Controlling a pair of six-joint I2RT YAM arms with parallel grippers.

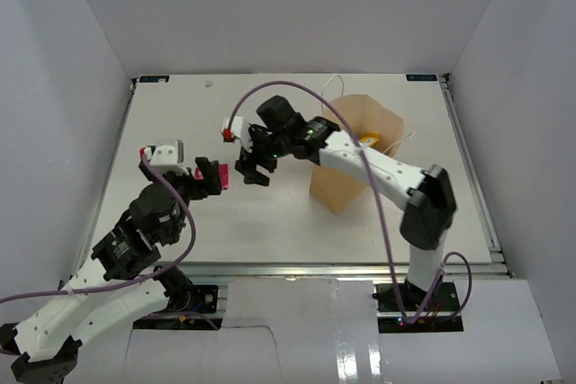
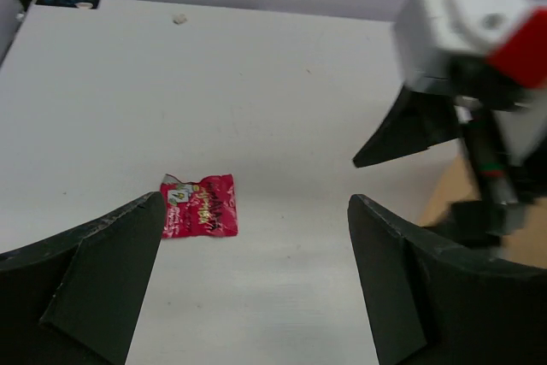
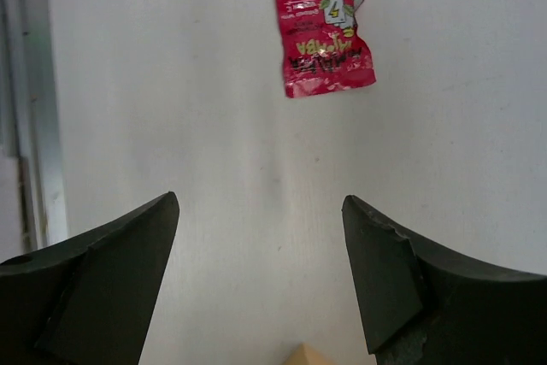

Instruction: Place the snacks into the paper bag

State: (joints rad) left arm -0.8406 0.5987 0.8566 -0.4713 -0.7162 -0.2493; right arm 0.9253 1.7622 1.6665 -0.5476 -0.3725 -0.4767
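Left hand (image 1: 212, 177) first: fingers spread wide, nothing between them, hovering over the white bench (image 1: 171, 123). Just beyond it a red snack packet (image 2: 198, 206) lies flat on the bench, nearer the left finger in the wrist view. Next across, the right hand (image 1: 253, 171) angles down toward that same packet, its fingers parted and empty too, with the packet lying ahead of them. Over on the right stands the brown paper bag (image 1: 331, 184), upright, mouth open, a yellow snack (image 1: 369, 139) showing inside.
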